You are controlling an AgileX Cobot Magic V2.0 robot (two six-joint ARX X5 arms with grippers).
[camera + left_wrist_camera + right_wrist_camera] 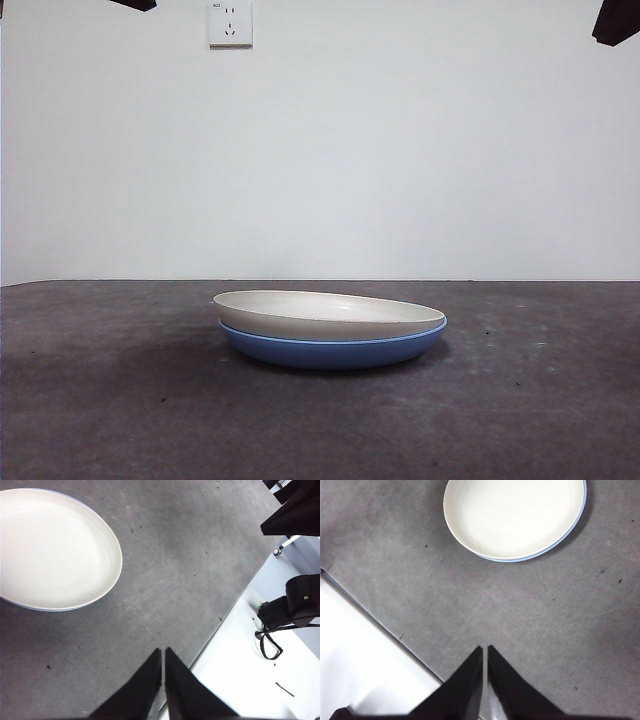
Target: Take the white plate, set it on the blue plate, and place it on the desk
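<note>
White plate [322, 312] sitting nested in blue plate [335, 347] mid-desk [110, 400], left gripper [163, 652] and right gripper [485, 650] both clenched empty, so probably dragging both plates together when lifting.

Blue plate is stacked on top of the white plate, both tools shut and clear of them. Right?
Not quite. The front view shows the white plate on top, nested in the blue plate. The rest holds: left tool and right tool are shut and clear.
</note>
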